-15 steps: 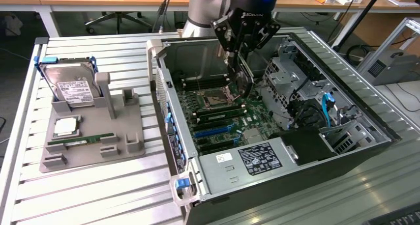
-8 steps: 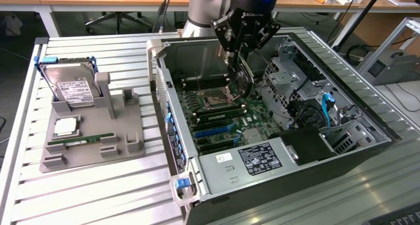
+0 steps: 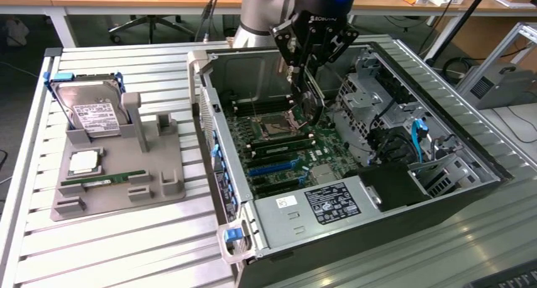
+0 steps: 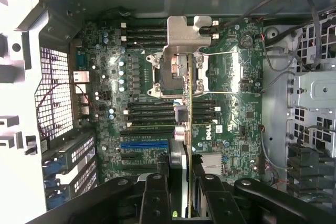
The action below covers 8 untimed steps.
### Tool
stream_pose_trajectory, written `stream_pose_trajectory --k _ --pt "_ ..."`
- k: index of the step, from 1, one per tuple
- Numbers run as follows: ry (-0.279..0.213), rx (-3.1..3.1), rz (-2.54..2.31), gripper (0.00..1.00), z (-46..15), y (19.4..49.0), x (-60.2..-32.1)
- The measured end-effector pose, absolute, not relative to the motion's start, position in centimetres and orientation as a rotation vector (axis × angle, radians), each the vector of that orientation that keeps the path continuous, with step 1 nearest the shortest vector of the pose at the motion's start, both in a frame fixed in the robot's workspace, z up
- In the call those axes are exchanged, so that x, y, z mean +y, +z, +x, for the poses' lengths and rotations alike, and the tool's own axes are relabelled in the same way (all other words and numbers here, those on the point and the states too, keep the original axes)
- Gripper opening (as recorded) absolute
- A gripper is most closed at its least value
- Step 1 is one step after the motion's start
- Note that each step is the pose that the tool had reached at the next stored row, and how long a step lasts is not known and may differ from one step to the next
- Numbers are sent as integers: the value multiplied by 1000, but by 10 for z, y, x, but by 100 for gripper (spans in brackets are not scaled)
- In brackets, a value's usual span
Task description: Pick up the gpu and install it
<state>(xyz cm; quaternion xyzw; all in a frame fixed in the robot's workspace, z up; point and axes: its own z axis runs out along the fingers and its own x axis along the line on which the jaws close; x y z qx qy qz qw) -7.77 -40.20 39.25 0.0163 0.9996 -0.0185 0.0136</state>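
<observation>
I'm on the install step: on the worktop (image 3: 126, 250), inside the open case (image 3: 277, 222), above the motherboard (image 4: 236, 129), the gpu (image 4: 189, 93) hangs edge-on, pincer (image 4: 188, 192) clamped on it; I reckon it needs lining up with the blue slot (image 4: 144, 144)

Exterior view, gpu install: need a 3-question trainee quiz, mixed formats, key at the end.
1. True or false: the gpu is seated in the blue slot.
2. The gripper is shut on: A) the RAM stick B) the gpu C) the CPU chip.
3. Fill in: the hard drive sits in the grey fixture on the exterior view's ____ of the computer case.
Key: 1 false, it hangs in the gripper above the motherboard; 2 B; 3 left.
</observation>
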Motion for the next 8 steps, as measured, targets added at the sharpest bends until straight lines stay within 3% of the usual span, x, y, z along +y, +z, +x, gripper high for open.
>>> stream_pose_trajectory --k 8 --pt "-57 3113 5 27 -78 392 -402"
